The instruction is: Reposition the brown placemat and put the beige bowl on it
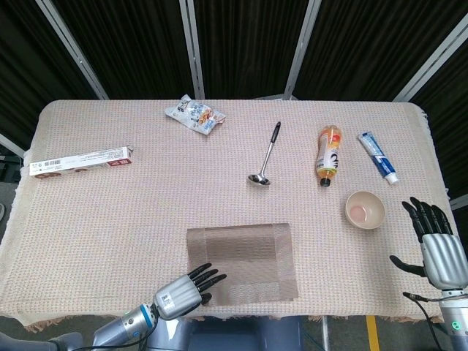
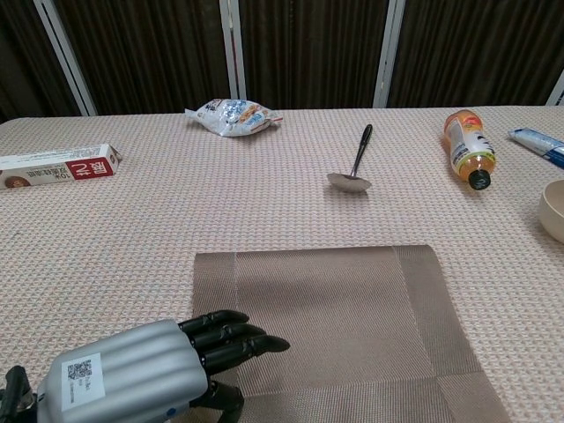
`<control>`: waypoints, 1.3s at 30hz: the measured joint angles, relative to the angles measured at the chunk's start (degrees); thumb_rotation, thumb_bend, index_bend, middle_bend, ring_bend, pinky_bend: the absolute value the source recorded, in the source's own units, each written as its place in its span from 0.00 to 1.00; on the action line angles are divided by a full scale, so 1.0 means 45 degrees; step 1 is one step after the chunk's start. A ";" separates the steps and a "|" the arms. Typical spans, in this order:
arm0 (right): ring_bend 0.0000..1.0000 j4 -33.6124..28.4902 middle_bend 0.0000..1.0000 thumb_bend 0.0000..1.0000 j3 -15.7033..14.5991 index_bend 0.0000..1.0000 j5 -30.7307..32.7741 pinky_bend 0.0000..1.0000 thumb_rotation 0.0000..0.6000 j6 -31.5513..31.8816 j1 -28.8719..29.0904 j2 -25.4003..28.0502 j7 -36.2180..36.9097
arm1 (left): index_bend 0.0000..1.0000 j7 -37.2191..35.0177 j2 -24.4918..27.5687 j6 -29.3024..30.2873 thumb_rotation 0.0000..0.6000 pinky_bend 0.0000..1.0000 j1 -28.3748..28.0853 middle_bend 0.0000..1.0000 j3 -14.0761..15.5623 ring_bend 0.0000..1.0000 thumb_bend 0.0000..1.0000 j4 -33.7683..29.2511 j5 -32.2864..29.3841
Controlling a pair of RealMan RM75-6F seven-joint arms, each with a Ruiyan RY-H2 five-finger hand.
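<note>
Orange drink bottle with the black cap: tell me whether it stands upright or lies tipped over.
Tipped over. The orange drink bottle lies on its side on the woven tablecloth, black cap toward the near edge.
</note>
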 measured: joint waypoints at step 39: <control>0.00 0.0229 0.00 0.00 0.0288 0.00 0.0576 0.00 1.00 -0.0245 0.0150 -0.0140 -0.0344 | 0.66 -0.1197 0.0059 -0.2179 1.00 0.00 -0.2834 0.00 -0.6565 0.00 0.56 0.0904 -0.5531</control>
